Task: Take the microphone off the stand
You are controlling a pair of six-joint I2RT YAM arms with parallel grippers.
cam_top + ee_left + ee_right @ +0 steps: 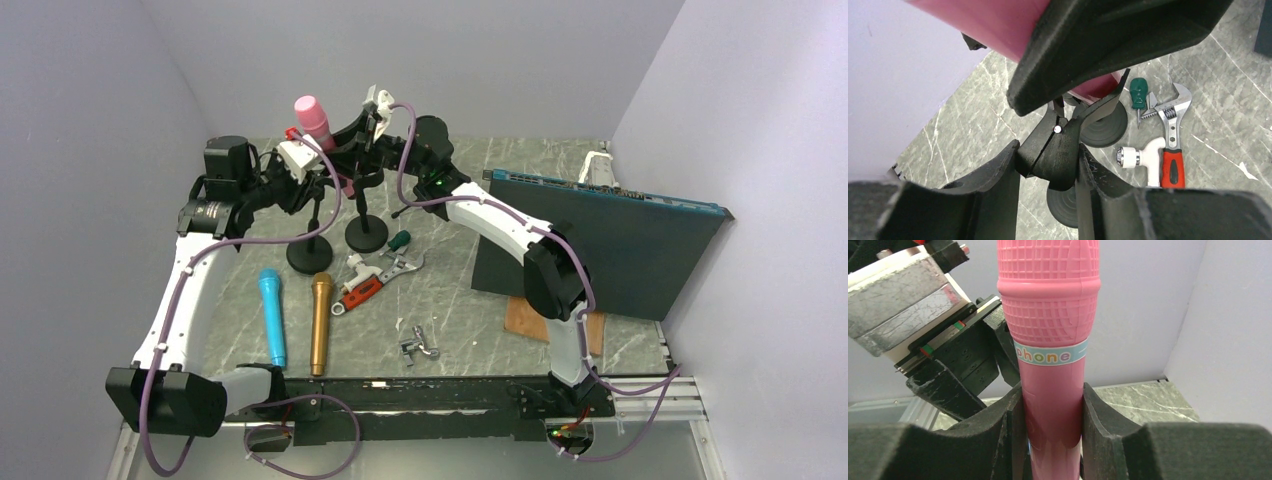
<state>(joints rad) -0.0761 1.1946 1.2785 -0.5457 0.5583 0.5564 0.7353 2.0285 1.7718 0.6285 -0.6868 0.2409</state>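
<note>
1. Right claw [1052, 412]: closed on the pink microphone [1048, 315]. Both fingers press the smooth shaft below the lettered band. I keep the grip under the ribbed head, so the body stays upright for a straight pull toward 12 o'clock in the right wrist view.

2. Left claw [1048, 172]: closed nearly to the width of the black clip [1053, 150], with a finger against each side. I judge this to be a bracing hold that stops the stand [309, 256] from lifting or tipping when the microphone is drawn out.

3. Location of the microphone: at roughly 10 o'clock on the surface [470, 320] in the top view, raised above the stand base. Its lower end sits at the clip prongs, and I cannot tell whether it has cleared them.

4. Next move, as I judge it: raise the right arm along the shaft axis while the left arm holds position. A sideways pull could drag the stand.
</note>
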